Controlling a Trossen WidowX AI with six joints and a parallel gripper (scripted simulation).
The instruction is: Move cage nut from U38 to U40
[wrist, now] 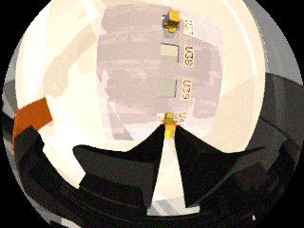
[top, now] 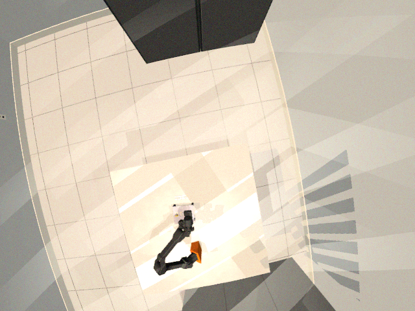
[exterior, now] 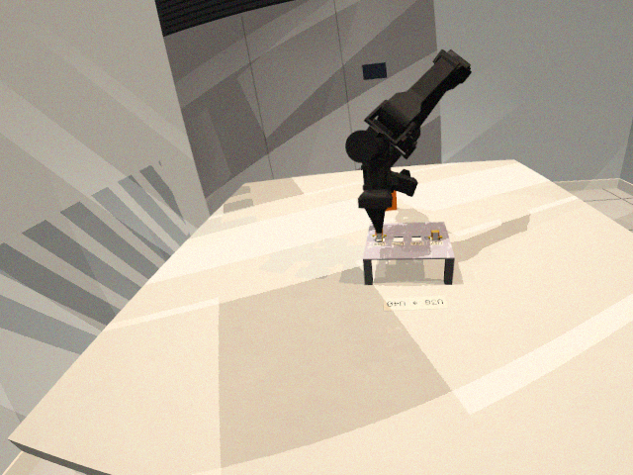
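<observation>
So we were most of the way there: the small yellow-and-orange cage nut [exterior: 379, 237] [wrist: 169, 124] was out of U38 and sat at U40, on the left in the exterior view, with the black parallel-jaw gripper [exterior: 379, 233] [wrist: 169, 129] nearly closed and pinching it. U38 and U39 were bare, and the other yellow nut [exterior: 434, 235] [wrist: 171, 20] stood at U37. We couldn't tell whether the wings had opened underneath; seating, release and retreat were left.

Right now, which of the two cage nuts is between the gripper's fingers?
The nut at U40; the other, at U37, stands apart from the gripper.
</observation>
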